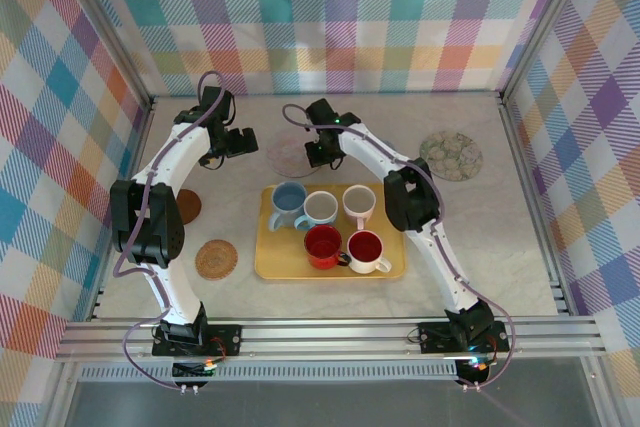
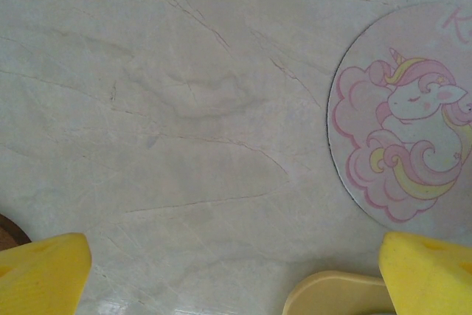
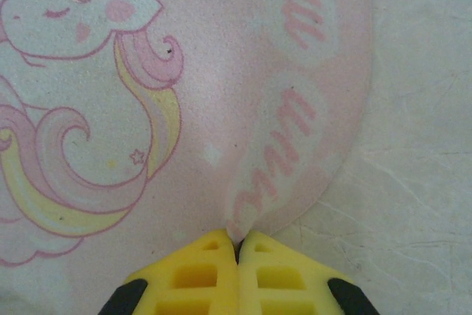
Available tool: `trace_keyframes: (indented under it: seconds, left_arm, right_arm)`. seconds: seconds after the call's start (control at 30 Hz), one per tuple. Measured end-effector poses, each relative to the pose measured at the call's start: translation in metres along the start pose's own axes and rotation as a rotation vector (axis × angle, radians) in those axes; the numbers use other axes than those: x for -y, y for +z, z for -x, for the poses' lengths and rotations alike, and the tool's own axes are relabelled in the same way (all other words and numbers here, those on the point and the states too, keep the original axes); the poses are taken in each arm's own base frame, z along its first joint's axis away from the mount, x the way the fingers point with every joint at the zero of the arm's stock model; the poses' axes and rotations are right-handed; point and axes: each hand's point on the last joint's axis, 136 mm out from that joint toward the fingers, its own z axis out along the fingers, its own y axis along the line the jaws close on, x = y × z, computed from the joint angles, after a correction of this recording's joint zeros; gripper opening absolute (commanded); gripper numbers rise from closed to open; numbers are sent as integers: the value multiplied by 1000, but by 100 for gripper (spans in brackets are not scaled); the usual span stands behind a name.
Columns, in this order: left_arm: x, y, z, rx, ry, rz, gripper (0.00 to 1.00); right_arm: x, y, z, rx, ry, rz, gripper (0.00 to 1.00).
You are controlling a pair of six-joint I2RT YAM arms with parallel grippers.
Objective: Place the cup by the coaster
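Five cups [image 1: 322,245] sit on the yellow tray [image 1: 268,269] in the top view, and none is lifted. So the job is only at its start: a cup has yet to be picked up and set down by the unicorn coaster [image 1: 285,159]. That coaster lies on the table [image 1: 490,247] just behind the tray. The right pincer [image 1: 320,155] is at the coaster's right edge, and the left pincer [image 1: 238,142] hangs just beside its left edge. Lots of bare table lies to the right, and checked walls [image 1: 60,147] close in three sides. From the left wrist, the left pincer [image 2: 234,278] has its fingers [image 2: 40,274] wide apart with nothing between them, over bare table, with a tray corner peeking in below. From the right wrist, the right pincer [image 3: 237,245] is squeezed together on the coaster's rim, which puckers a little there. I think it has to let go before it can fetch a cup.
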Motion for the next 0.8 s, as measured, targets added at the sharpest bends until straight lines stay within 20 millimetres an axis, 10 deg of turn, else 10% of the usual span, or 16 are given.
trace_keyframes:
  seconds: [0.8]
  left_arm:
    - [39, 7, -1, -6, 73, -82, 100]
  right_arm:
    - [49, -20, -12, -62, 97, -61, 0]
